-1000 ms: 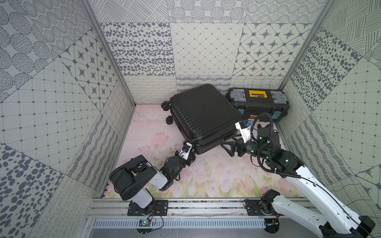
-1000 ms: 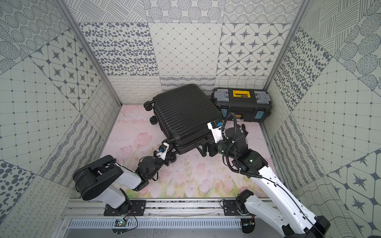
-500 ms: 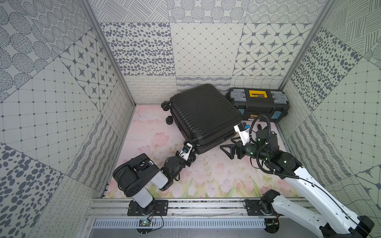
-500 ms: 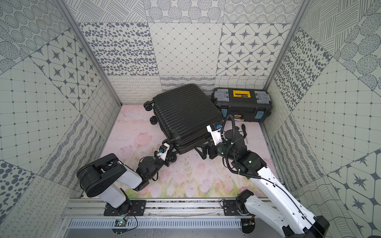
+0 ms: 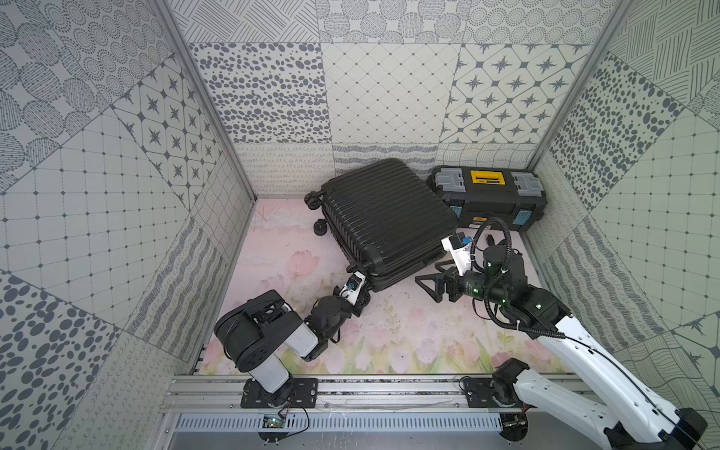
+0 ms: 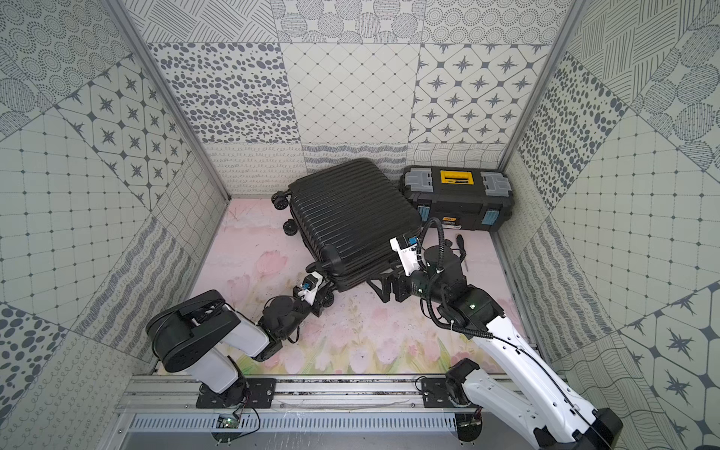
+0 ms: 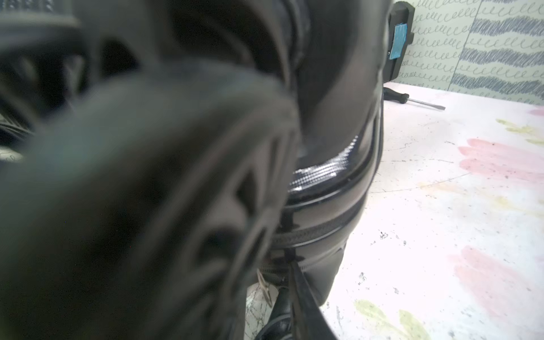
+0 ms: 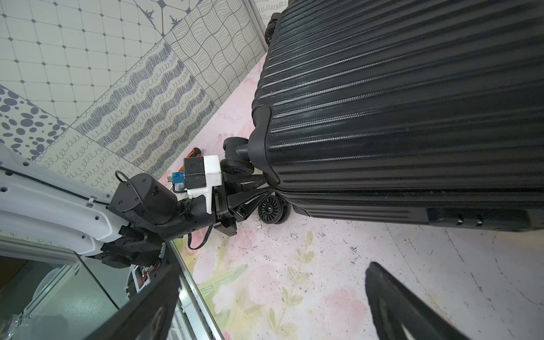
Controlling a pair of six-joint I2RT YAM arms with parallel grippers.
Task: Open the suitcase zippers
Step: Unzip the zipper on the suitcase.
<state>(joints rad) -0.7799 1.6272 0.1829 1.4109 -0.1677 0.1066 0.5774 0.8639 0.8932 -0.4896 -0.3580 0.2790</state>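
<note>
Nearest, left gripper (image 8: pixel 263 184) at the front corner of the suitcase (image 5: pixel 385 218), beside a wheel (image 8: pixel 269 209), against the zipper (image 7: pixel 318 229); nearly closed. Next, right gripper (image 5: pixel 428 274) spread wide, empty, near the front edge. Suitcase flat on the flowered mat (image 5: pixel 389 331), toolbox (image 5: pixel 487 195) just behind, by the back wall.

Bare floor (image 5: pixel 389 331) open before suitcase (image 5: pixel 385 218), toolbox (image 5: pixel 487 198) crowding its far corner, spinner wheel (image 8: pixel 270 209) close beside left claw (image 8: pixel 266 185)
</note>
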